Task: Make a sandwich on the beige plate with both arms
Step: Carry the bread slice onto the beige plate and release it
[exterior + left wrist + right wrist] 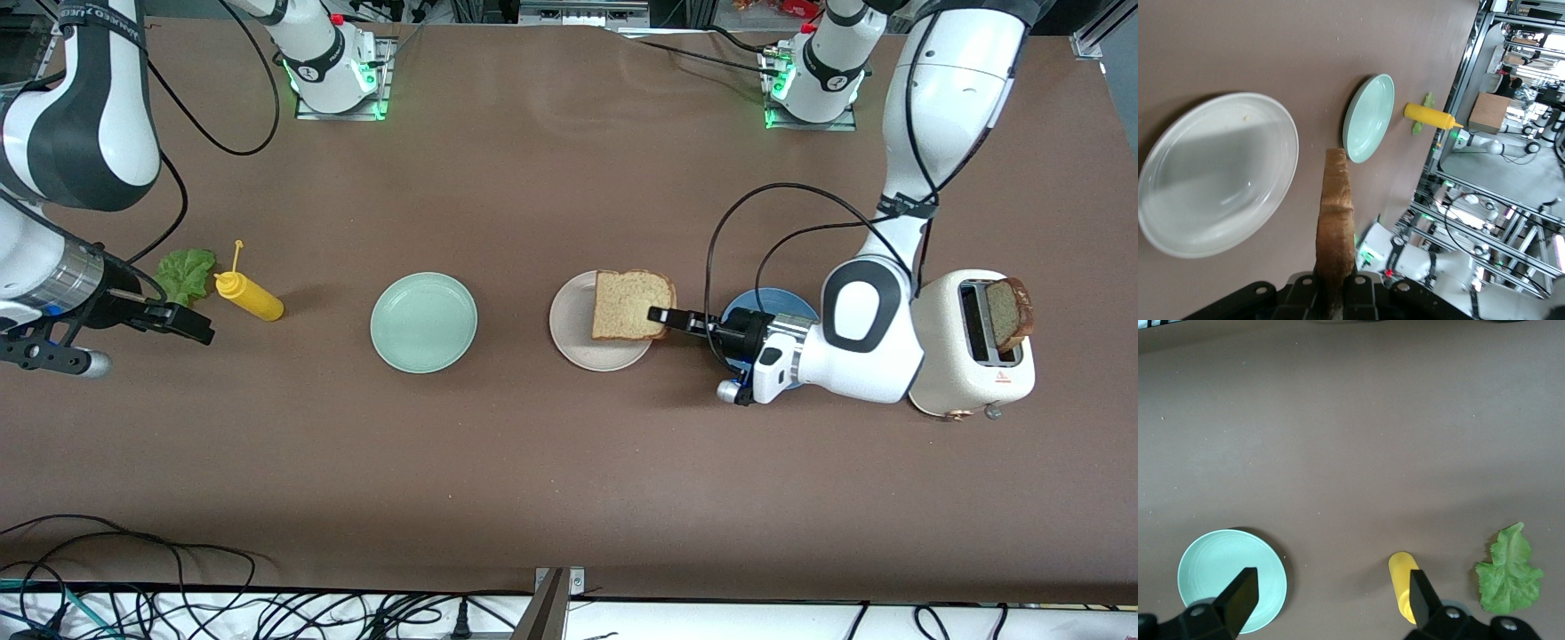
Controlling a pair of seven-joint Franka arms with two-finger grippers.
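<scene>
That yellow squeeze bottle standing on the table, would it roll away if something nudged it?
Probably not. The yellow squeeze bottle stands upright, and its round body would likely roll only if knocked over. Its thin nozzle end might make it curve rather than run straight. It looks like light, smooth plastic, so the open right gripper beside it might find it slippery.

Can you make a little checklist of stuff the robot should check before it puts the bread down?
1. Left gripper shut on the toast slice: ok.
2. Toast slice over the beige plate: ok.
3. Beige plate bare, ready for bread: ok.
4. Second slice waiting in the toaster: ok.
5. Right gripper open, near the lettuce leaf: ok.
6. Toast already resting on the plate: not yet.
</scene>
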